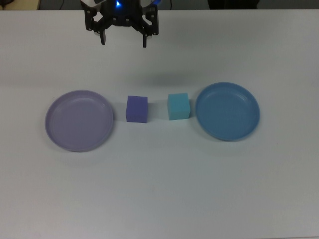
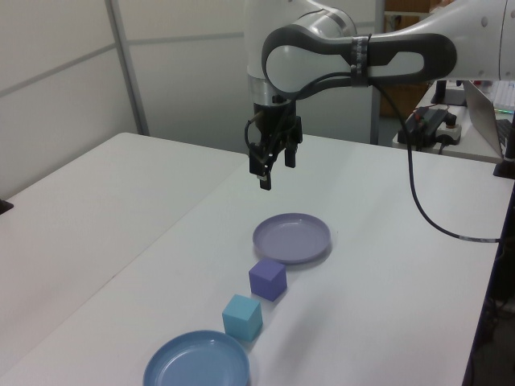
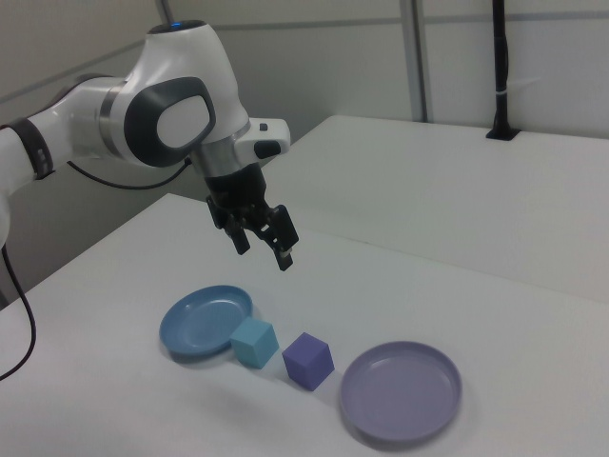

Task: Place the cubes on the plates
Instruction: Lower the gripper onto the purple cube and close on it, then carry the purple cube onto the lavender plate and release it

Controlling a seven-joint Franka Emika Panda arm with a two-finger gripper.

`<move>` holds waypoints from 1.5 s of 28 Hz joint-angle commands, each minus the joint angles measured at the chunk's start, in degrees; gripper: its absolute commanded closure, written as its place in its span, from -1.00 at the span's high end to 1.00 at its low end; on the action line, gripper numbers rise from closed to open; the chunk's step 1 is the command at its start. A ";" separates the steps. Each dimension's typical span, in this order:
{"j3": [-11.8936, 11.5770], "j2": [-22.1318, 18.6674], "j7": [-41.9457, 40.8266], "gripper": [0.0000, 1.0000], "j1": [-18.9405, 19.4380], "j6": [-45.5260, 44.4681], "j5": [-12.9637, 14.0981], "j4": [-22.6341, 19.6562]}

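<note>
Top view layout: you see four things in one row across the white surface [image 1: 159, 189].
Lavender plate [image 1: 79, 120]: at 9 o'clock from the row's middle in the top view; nothing on it.
Purple cube [image 1: 137, 109]: just at 3 o'clock from the lavender plate in the top view, apart from its rim, resting on the surface.
Turquoise cube [image 1: 178, 106]: at 3 o'clock from the purple cube in the top view, a small gap between the two; its far side sits just beside the blue plate's rim.
Blue plate [image 1: 228, 111]: at the 3 o'clock end of the row in the top view; nothing on it.
Gripper [image 1: 124, 41]: you have it up in the air at 12 o'clock from the purple cube in the top view, well apart from the row, pointing down.
Gripper state: fingers spread wide with nothing between them; it holds neither cube.
Left view: the gripper [image 2: 273, 169] hangs above the surface beyond the lavender plate [image 2: 291, 238].
Right view: the gripper [image 3: 265, 250] hangs above and behind the blue plate [image 3: 205, 319] and the turquoise cube [image 3: 254, 343].
</note>
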 commanded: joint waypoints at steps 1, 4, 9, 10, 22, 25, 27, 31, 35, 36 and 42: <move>-0.11 3.58 -1.75 1.00 -0.06 -0.22 0.93 -0.96; -0.19 4.42 -1.66 1.00 0.29 0.22 0.58 -0.95; -0.11 6.44 -0.96 1.00 0.38 2.95 1.19 -2.01; -0.11 6.88 -0.87 1.00 0.38 3.65 1.28 -2.36; -0.11 14.35 7.92 1.00 2.14 19.03 -5.04 -9.65; -0.11 15.84 8.80 1.00 2.31 21.22 -6.80 -10.00; -0.11 16.64 9.76 1.00 2.75 23.25 -7.68 -10.27; -0.37 17.51 9.85 1.00 2.67 24.04 -8.82 -10.36; -0.46 18.66 9.94 0.77 2.67 24.92 -10.32 -10.36; -0.54 18.83 9.94 0.64 2.75 25.01 -10.41 -10.44; -0.46 18.83 10.20 -0.55 3.02 24.92 -10.50 -10.62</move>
